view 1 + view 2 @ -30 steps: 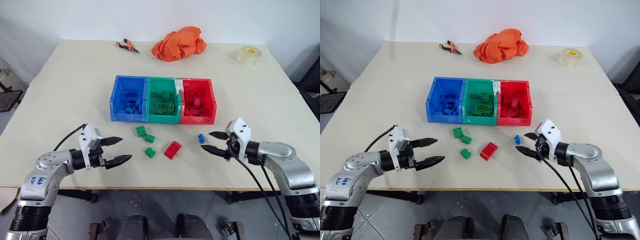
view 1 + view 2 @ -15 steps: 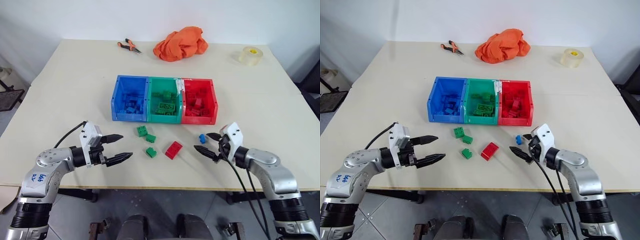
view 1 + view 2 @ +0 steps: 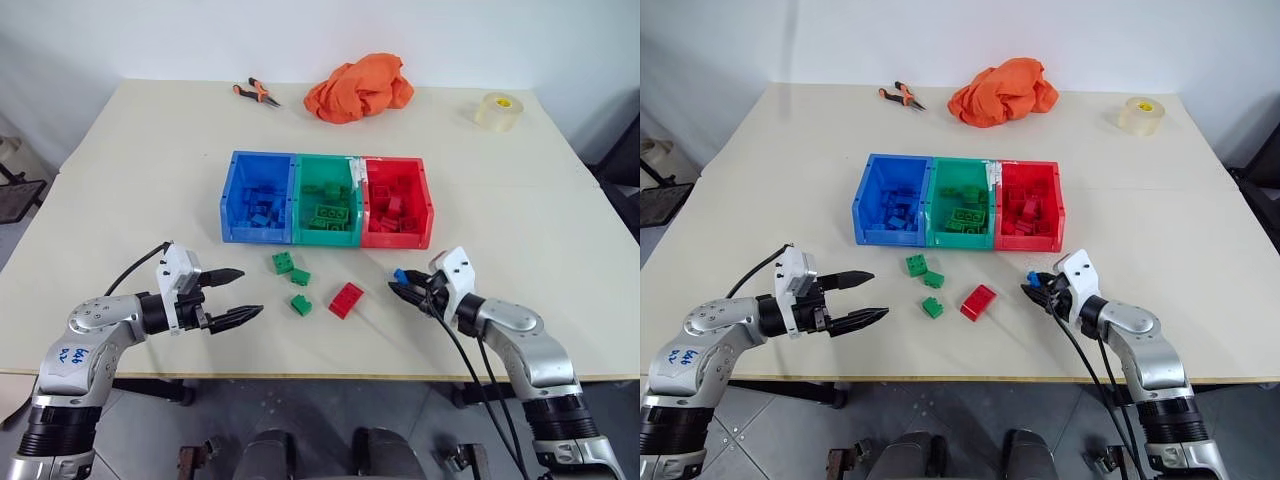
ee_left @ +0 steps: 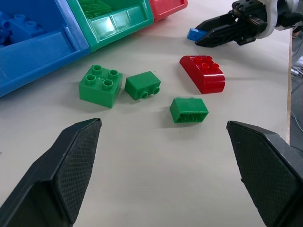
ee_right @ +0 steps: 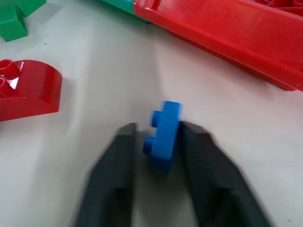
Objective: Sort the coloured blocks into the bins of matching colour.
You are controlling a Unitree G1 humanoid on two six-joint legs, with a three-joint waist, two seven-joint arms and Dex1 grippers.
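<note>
Three joined bins stand mid-table: blue, green and red, each holding bricks of its own colour. In front of them lie three green blocks and a red block. My right gripper is low on the table in front of the red bin, shut on a small blue block that stands on edge between its fingers. To the left of the green blocks, my left gripper hovers open with nothing between its fingers.
At the far side of the table lie an orange cloth, orange-handled pliers and a tape roll. The table's front edge runs just below both grippers.
My right gripper has slid down and inward to the blue block and closed on it. The left gripper has stayed in place, open.
</note>
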